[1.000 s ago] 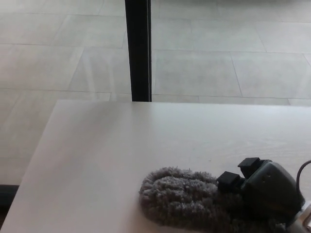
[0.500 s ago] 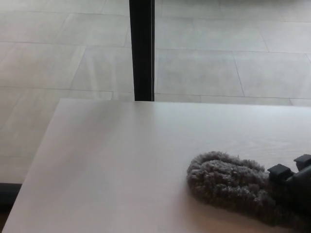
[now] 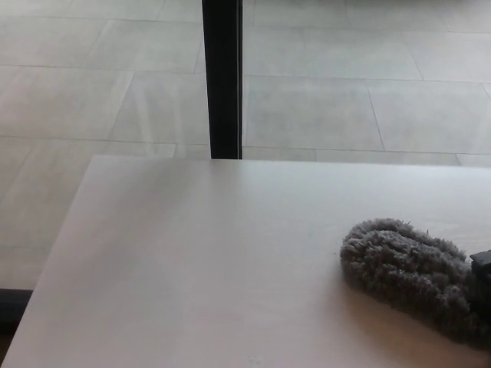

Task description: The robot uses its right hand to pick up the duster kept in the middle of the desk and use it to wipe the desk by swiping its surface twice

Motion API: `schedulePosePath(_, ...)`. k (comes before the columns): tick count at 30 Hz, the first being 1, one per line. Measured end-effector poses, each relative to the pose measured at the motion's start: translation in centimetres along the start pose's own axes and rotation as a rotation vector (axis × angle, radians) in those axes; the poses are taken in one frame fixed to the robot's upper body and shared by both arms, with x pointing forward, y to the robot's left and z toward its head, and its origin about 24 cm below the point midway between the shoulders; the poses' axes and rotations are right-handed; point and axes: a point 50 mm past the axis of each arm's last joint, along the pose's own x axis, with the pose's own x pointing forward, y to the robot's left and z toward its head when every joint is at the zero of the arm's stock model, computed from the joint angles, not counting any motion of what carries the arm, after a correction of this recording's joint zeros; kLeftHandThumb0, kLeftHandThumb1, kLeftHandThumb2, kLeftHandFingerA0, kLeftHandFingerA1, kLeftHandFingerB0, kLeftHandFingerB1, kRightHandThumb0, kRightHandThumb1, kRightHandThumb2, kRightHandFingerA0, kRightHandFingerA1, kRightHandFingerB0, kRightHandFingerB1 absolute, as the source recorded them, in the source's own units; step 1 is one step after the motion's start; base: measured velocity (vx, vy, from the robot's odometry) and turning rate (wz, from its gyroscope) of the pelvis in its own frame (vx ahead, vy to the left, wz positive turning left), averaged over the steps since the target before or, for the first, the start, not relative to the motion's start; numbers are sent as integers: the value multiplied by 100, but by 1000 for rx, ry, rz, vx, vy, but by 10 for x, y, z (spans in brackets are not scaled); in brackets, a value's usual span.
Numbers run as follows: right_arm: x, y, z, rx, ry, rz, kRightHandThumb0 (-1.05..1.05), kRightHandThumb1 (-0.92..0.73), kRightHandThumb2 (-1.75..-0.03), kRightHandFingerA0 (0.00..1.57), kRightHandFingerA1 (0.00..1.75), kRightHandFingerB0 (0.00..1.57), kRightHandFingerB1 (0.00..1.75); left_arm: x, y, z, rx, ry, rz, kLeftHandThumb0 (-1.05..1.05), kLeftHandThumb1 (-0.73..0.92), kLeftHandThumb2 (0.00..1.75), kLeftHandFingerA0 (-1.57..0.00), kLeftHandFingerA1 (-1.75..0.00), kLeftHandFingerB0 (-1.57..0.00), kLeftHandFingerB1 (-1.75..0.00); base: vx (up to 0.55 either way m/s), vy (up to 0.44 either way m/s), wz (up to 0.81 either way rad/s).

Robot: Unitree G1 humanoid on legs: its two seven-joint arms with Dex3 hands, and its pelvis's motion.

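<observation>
Inspector: State the position of the duster.

Assessor: The grey fluffy duster lies flat on the pale desk, at the right side of the head view. Its rounded tip points toward the middle of the desk; its rear runs out toward the lower right corner of the picture.

Inspector: And the right hand?

Assessor: Only a small black corner of the right hand shows, at the right edge, directly against the rear of the duster. I cannot tell how it grips, or whether it is clamped on the duster at all; too little of it is in frame.

Inspector: The left hand?

Assessor: Out of frame.

Inspector: Condition of the desk surface?

Assessor: Light, matt, with faint wood grain. Its far edge runs across the middle of the picture, and its left edge slants down toward the lower left.

Inspector: Surroundings?

Assessor: Beyond the desk is a floor of large pale tiles with thin joints. A black vertical post rises from behind the far edge of the desk, left of centre, and runs out of the top of the picture.
</observation>
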Motion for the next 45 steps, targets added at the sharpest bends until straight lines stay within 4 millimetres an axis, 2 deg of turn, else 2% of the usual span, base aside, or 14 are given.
schedulePosePath(4,3,0,-1,-16,36,21,-39,-80,-66,80,171,69,130,0,-1,-1,-1,2,-2,-68,74,62,-41,-52,-42,-41,0,0,0)
schedulePosePath(7,6,0,-1,-25,65,39,-41,-79,-66,81,175,66,140,0,-1,-1,-1,2,-2,-68,75,63,-41,-53,-42,-41,0,0,0)
schedulePosePath(10,9,0,-2,-32,91,55,-40,-78,-67,77,167,68,121,0,-1,-1,-1,2,-3,-72,72,62,-42,-53,-43,-40,0,0,0)
schedulePosePath(11,11,-1,-3,-35,102,61,-40,-75,-67,78,157,68,94,0,-1,-1,-1,2,-3,-71,72,62,-41,-52,-42,-40,0,0,0)
schedulePosePath(12,12,-2,-3,-37,110,67,-40,-72,-66,77,155,67,92,0,-1,-1,-1,2,-3,-71,57,100,-38,-61,-30,-51,0,0,0)
schedulePosePath(13,14,-2,-3,-38,116,71,-40,-74,-67,79,156,67,99,0,-1,-1,-2,2,-3,-70,71,62,-41,-52,-43,-40,0,0,0)
schedulePosePath(15,19,-4,-3,-41,132,80,-42,-74,-66,79,149,67,84,0,-1,-1,-2,2,-3,-69,70,61,-41,-55,-45,-42,0,0,0)
schedulePosePath(20,31,-9,1,-43,157,108,-39,-74,-68,76,159,68,93,1,-1,0,-3,0,-6,-70,69,61,-40,-58,-45,-43,0,0,0)
schedulePosePath(24,44,-14,9,-34,174,124,-40,-77,-64,80,169,66,127,1,-2,0,-6,-2,-14,-70,70,61,-38,-61,-44,-44,0,0,0)
schedulePosePath(27,54,-19,19,-16,181,132,-41,-80,-67,74,167,69,107,1,-2,0,-8,-5,-18,-70,70,61,-39,-61,-45,-45,0,0,0)
schedulePosePath(34,83,-33,71,101,168,147,-35,-81,-70,87,173,70,118,2,-4,2,-11,-10,-34,-71,68,61,-41,-61,-46,-44,0,0,0)
schedulePosePath(41,96,-52,154,255,48,161,-33,-74,-81,98,175,78,120,5,-8,8,-27,-37,-62,-66,69,61,-40,-60,-45,-44,0,0,0)
schedulePosePath(44,91,-54,176,290,-7,158,-29,-65,-108,105,175,84,139,6,-9,13,-39,-56,-71,-67,69,61,-42,-61,-47,-44,0,0,0)
schedulePosePath(45,89,-53,179,297,-18,157,-34,-57,-116,124,136,93,112,6,-9,14,-40,-59,-72,-66,70,61,-42,-60,-48,-45,0,0,0)
